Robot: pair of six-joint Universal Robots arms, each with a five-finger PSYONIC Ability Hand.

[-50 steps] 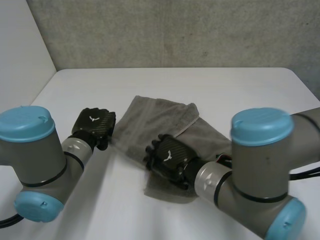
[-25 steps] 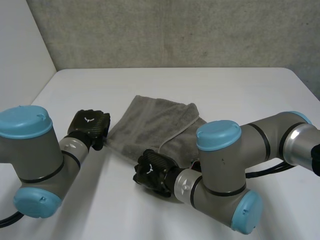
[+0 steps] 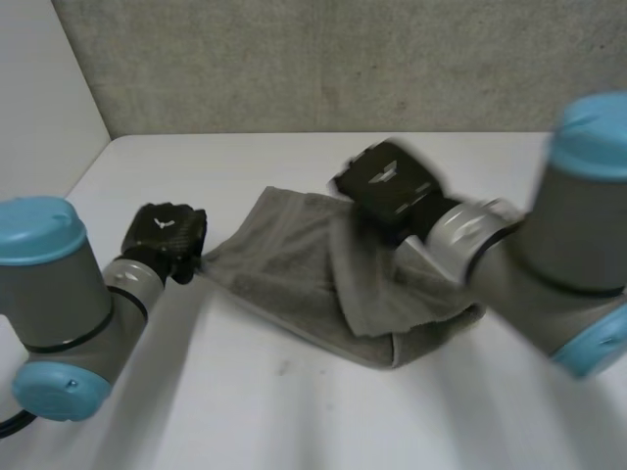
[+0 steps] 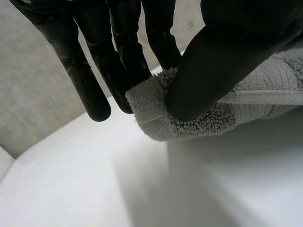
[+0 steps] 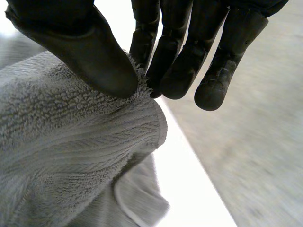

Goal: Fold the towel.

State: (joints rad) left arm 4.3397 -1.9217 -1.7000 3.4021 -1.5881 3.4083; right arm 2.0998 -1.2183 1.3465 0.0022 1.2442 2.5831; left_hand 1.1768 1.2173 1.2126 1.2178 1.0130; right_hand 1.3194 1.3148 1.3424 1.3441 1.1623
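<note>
A grey towel [image 3: 284, 264] lies rumpled in the middle of the white table [image 3: 245, 401], partly doubled over itself. My left hand [image 3: 167, 235] sits at its left corner. In the left wrist view the thumb [image 4: 213, 66] and fingers pinch that towel corner [image 4: 156, 109] just above the table. My right hand [image 3: 387, 186] is raised over the towel's far side with a flap of towel hanging from it. Seen from the right wrist, its thumb [image 5: 90, 56] presses a towel edge [image 5: 71, 142] against the fingers.
A grey wall [image 3: 343, 59] stands behind the table's far edge. Bare table lies in front of the towel and to both sides. My right arm [image 3: 549, 264] reaches across the towel's right part.
My right hand has shut on the towel's near edge and swung up and away toward the far side, pulling cloth over. The left hand has drawn its corner slightly left.
</note>
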